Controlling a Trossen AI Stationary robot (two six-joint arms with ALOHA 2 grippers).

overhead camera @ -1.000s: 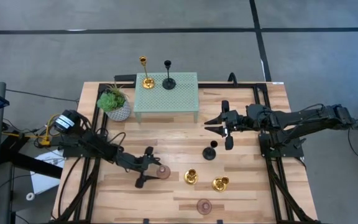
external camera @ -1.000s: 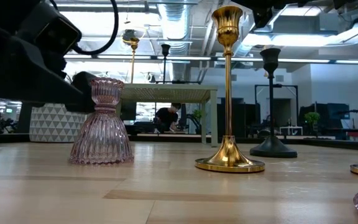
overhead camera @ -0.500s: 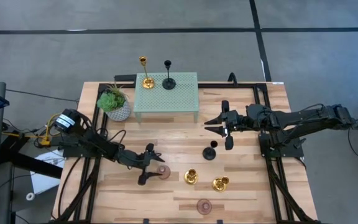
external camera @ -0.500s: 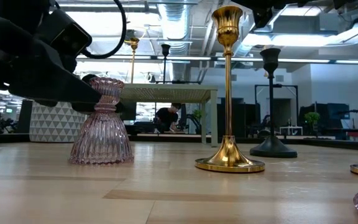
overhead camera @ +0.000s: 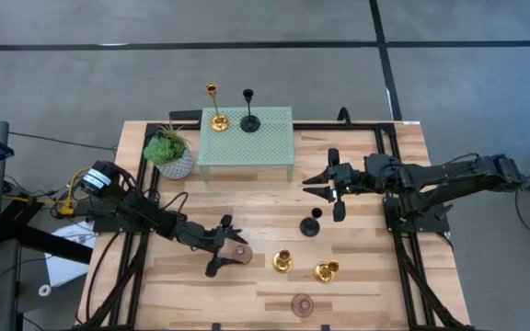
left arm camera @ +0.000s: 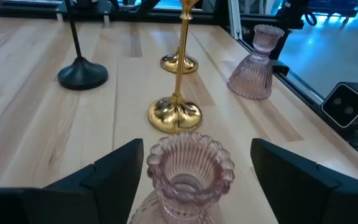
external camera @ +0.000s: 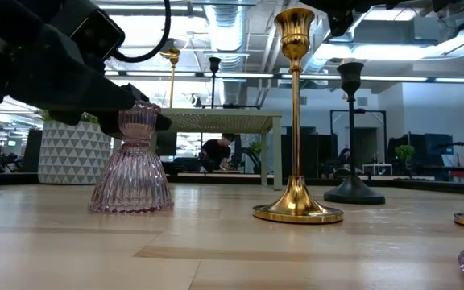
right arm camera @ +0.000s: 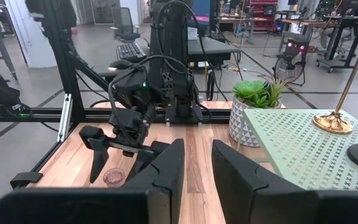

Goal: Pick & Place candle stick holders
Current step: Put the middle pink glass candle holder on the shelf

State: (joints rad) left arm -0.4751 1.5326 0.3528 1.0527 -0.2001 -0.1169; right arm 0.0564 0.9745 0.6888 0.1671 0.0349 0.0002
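A squat pink holder stands on its round base near the table's left middle. My left gripper is open and level with the holder's top. Its two fingers stand on either side of the fluted cup with a gap on each side. The low view shows one dark finger passing the holder's neck. My right gripper hangs high at the table's right. Its fingers stand a narrow gap apart with nothing between them.
Two gold holders, a black one and a second pink one stand on the wood. A green perforated stand at the back carries a gold holder and a black one. A potted plant sits to its left.
My left gripper, still open, has crept toward the table's right onto the pink holder. Its fingers now reach a little farther along the cup on both sides. The holder has not moved.
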